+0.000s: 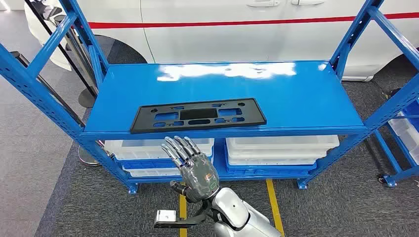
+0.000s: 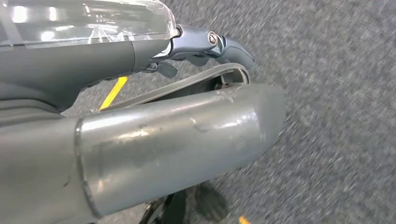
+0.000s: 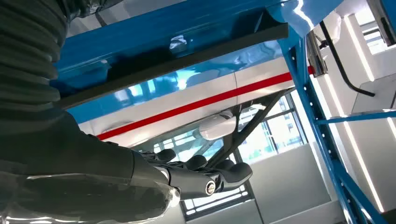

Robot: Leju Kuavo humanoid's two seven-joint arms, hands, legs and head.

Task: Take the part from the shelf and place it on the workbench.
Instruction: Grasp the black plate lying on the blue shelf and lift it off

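Shelving in blue steel (image 1: 59, 98) fills the head view, its upper shelf (image 1: 296, 94) carrying a flat black part (image 1: 197, 116) that lies lengthwise along the front edge, left of centre, with cut-outs showing the blue beneath. White bins (image 1: 158, 148) sit on the level below, to the left, with a second stack of white bins (image 1: 281, 148) to the right. Just in front of the shelf's front edge and higher than it, the right hand (image 1: 190, 165) is raised with its fingers (image 1: 178, 148) spread and straight, holding nothing; its fingertips point up toward the part's left half without touching it. From the right wrist view, the same hand (image 3: 187, 175) reaches out above the dark edge of the part (image 3: 177, 58) overhanging the shelf. The left hand (image 2: 205, 46) hangs over grey carpet (image 2: 336, 93) in the left wrist view; whether its fingers are apart or curled cannot be told. Behind the shelving stands a white car (image 1: 237, 29) with a red stripe (image 1: 237, 22).
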